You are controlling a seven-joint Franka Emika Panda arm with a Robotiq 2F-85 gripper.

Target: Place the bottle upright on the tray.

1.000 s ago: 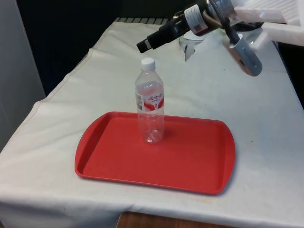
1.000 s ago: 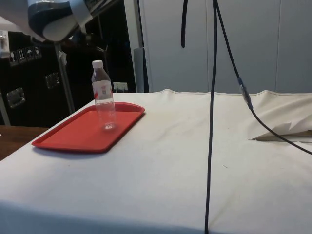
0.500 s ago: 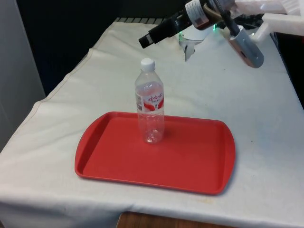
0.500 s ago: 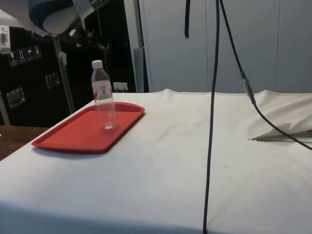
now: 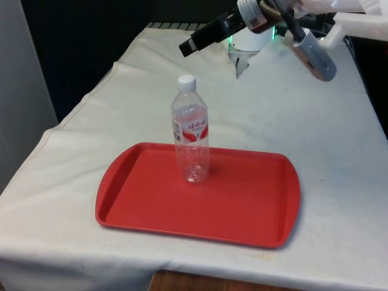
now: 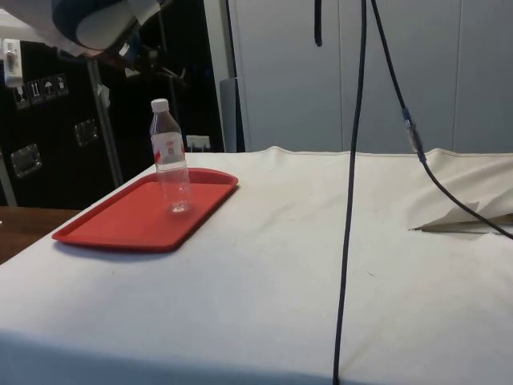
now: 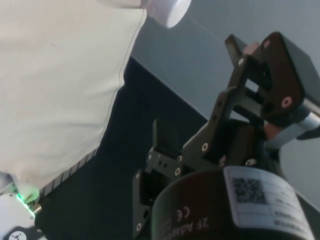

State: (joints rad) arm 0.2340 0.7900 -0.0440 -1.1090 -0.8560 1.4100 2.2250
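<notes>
Red tray (image 5: 242, 212) lies flat on the white-clothed desk (image 5: 315, 133), close to the desk's near edge as the front view has it. Clear bottle (image 5: 191, 130) with white cap stands upright on the tray's floor, toward its far rim and left of centre; base fully inside the rim, no lean seen in front or side view (image 6: 170, 156). Nothing touches it. My claw (image 5: 185, 48) hangs in the air above and beyond the bottle, toward the desk's far edge, well clear of the cap, carrying nothing; the jaws stand fully open. The wrist camera catches the white cap (image 7: 167, 10) at the rim of its field, apart from my fingers. Judgement: placement looks complete. Risks from here: the bottle is tall, narrow and looks nearly empty, so probably light and easy to tip; any low sweep of my arm or its dangling cable (image 6: 349, 200) across the tray could knock it over. A jolt to the desk or a tug on the cloth might do the same.
</notes>
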